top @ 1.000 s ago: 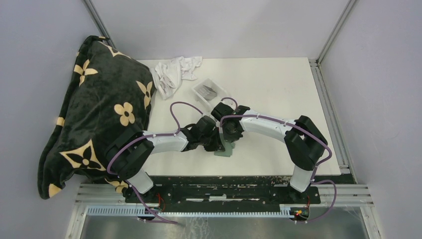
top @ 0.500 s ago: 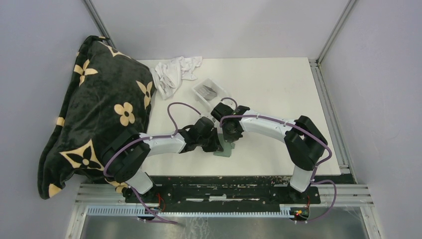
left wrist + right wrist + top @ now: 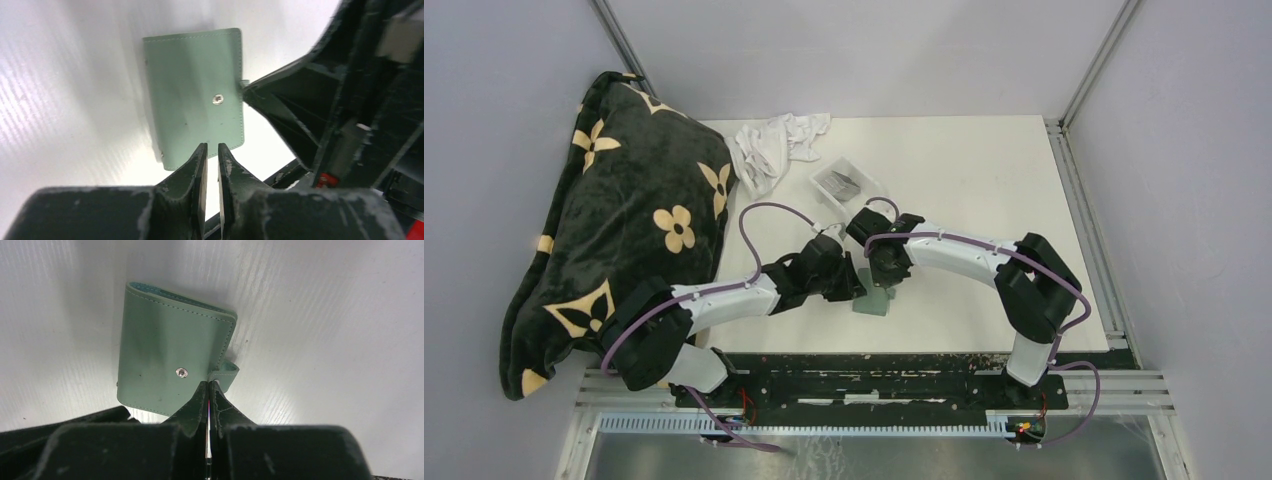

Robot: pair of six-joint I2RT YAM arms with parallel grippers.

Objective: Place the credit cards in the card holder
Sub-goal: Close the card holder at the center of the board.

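Note:
The card holder (image 3: 874, 301) lies folded shut on the white table, grey-green, with its snap stud (image 3: 181, 372) bare and its tab (image 3: 226, 374) hanging off one edge. It also shows in the left wrist view (image 3: 192, 90). My right gripper (image 3: 209, 383) is shut on the tab's edge. My left gripper (image 3: 210, 147) hovers over the holder's near edge, its jaws almost together with a thin gap and nothing between them. The credit cards (image 3: 842, 183) lie grey in a clear tray farther back.
The clear plastic tray (image 3: 864, 172) stands behind the two grippers. A crumpled white cloth (image 3: 774, 145) lies at the back left. A big dark cushion with cream flowers (image 3: 624, 220) covers the table's left side. The right gripper's body (image 3: 350, 100) is close beside my left gripper.
The left arm's elbow has swung left and toward the near edge, and the left gripper has drawn back a little from the holder. The right gripper has stayed on the tab.

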